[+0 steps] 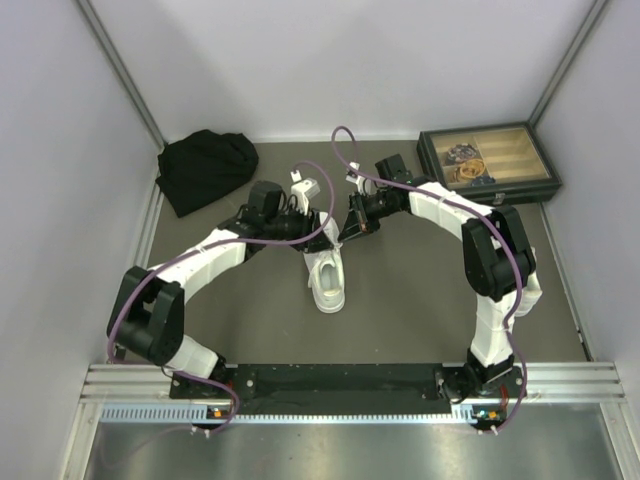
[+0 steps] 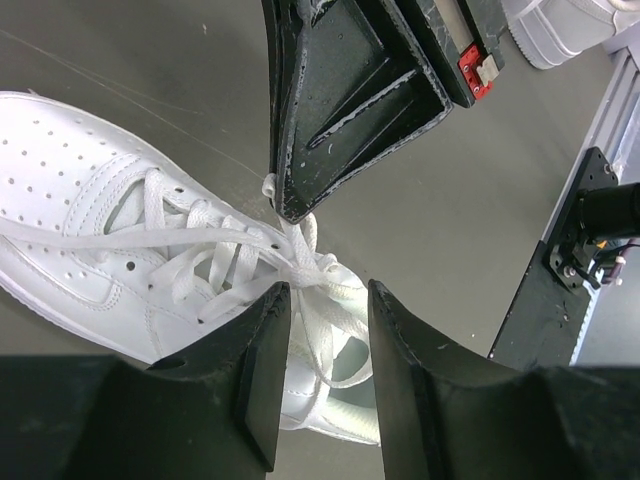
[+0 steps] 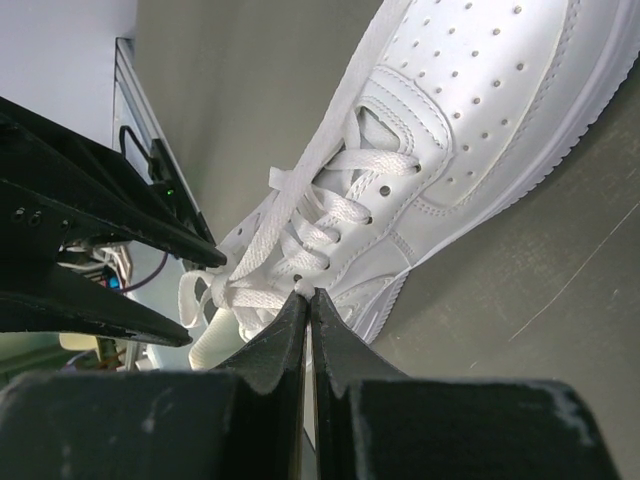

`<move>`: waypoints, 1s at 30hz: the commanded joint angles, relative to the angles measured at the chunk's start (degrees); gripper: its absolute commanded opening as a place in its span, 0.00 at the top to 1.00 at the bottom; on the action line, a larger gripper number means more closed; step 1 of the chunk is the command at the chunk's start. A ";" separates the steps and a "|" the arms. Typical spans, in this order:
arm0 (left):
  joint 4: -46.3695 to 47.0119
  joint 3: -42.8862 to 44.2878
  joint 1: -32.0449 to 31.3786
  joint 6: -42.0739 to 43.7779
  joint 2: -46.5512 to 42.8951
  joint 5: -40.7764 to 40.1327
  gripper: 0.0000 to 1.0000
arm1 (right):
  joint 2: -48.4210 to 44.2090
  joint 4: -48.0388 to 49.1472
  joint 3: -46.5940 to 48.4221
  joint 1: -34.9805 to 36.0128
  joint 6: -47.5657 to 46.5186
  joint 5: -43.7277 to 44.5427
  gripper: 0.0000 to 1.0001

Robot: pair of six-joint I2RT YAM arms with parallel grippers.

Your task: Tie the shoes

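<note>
All-white low-top leather sneaker point(image 1: 329, 285) at table centre. Left gripper point(image 2: 328, 298) in from 10 o'clock, fingers apart, straddling thin white laces point(image 2: 300, 262). Right gripper point(image 3: 308, 300) in from 1 o'clock, fingers pressed together, tips at laces.

left arm point(image 1: 215, 250): extended forward and inward; left gripper point(image 2: 327, 300) pointed inward, nearer level than down, jaws partly apart.
right arm point(image 1: 440, 205): folded inward (elbow raised); right gripper point(image 3: 307, 295) pressed fully together, just beside the left.
</note>
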 commanded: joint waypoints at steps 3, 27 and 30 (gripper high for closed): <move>-0.43 1.97 -0.19 0.83 0.05 0.57 0.60 | -1.42 1.64 0.14 -0.05 -0.55 -1.00 1.00; -0.96 1.62 2.00 1.26 -3.29 1.62 1.00 | -2.47 0.94 0.49 -0.22 -1.69 -0.74 1.00; -4.03 2.15 2.88 3.28 -3.47 0.92 1.00 | -3.17 0.50 0.23 -1.01 -1.95 -0.74 1.00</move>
